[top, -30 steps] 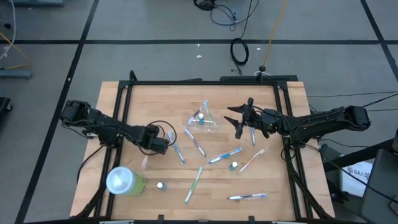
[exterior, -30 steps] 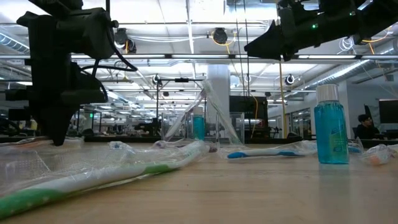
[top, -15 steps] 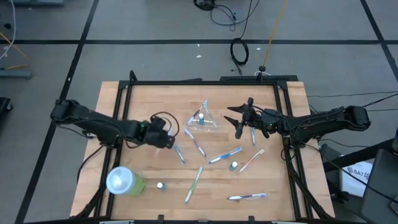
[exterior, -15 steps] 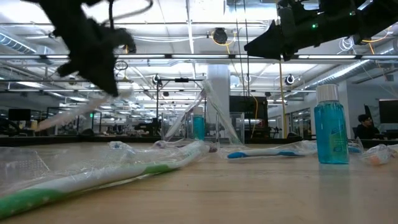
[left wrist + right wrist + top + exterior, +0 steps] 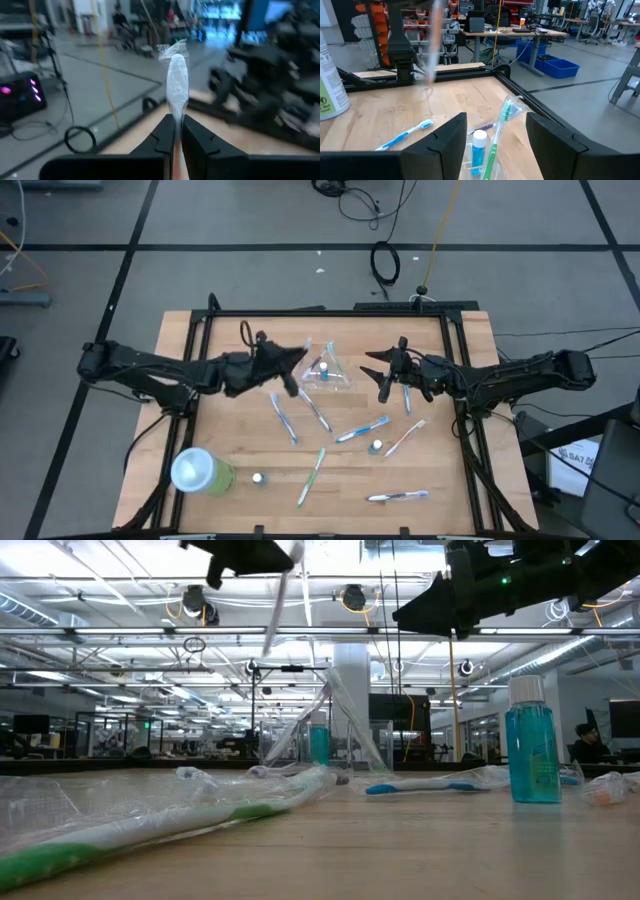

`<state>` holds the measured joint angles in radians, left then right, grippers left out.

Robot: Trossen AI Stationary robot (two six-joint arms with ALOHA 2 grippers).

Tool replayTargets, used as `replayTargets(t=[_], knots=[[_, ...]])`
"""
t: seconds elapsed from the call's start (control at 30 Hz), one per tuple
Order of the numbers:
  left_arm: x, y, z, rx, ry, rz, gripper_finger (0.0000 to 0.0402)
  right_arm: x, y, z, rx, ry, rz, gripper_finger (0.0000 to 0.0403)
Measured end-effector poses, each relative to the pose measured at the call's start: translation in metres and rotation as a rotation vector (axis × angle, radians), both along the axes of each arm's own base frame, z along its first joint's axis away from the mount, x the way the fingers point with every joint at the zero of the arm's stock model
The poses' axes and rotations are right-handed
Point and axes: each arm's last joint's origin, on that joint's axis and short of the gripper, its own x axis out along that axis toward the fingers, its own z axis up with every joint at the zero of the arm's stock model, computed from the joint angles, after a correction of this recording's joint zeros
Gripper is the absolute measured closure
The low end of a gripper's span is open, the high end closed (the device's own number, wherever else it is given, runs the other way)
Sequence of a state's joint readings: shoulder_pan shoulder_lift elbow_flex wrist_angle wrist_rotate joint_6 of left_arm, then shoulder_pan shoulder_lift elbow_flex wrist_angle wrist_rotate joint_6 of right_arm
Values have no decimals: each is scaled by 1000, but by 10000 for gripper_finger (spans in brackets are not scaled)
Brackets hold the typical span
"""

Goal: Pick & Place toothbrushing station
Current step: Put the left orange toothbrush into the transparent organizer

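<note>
My left gripper [image 5: 288,366] is above the table's middle, shut on a plastic-wrapped toothbrush [image 5: 176,75], just left of the small clear cup [image 5: 328,372]. In the low view the toothbrush [image 5: 281,598] slants down from that gripper [image 5: 262,552]. The cup holds a blue white-capped tube [image 5: 479,144] and a green toothbrush [image 5: 503,122]. My right gripper [image 5: 381,375] hovers open and empty right of the cup. Several wrapped toothbrushes [image 5: 361,429] lie flat and small tubes [image 5: 376,446] stand upright on the wood. My left gripper pinches the wrapped toothbrush's handle [image 5: 176,119] between its two fingers. The brush runs along the fingers and its wrapped end [image 5: 175,60] sticks out past the fingertips. It is lifted clear of the table, and slants steeply in the low view.
A white-and-green canister stands at the table's near left corner. A black frame [image 5: 330,312] runs along the table's far edge and sides. A tall blue bottle [image 5: 531,745] stands at the right in the low view.
My left gripper has risen from the table's left part with the wrapped toothbrush and gone toward the far right, up to the clear cup. The toothbrush has come clear of the table and tipped from flat to steeply slanted. My right gripper has kept still.
</note>
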<state>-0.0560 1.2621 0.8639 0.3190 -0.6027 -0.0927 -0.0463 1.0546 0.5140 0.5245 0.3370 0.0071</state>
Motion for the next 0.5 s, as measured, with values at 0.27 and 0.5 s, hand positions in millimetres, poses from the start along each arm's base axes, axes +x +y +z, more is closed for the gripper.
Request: replayTargets(t=[0.27, 0.5], knots=[[36, 33, -45, -31, 61, 88, 379, 0, 0, -3, 15, 22, -1, 206], [58, 47, -84, -44, 103, 144, 378, -1, 0, -6, 31, 53, -3, 206]])
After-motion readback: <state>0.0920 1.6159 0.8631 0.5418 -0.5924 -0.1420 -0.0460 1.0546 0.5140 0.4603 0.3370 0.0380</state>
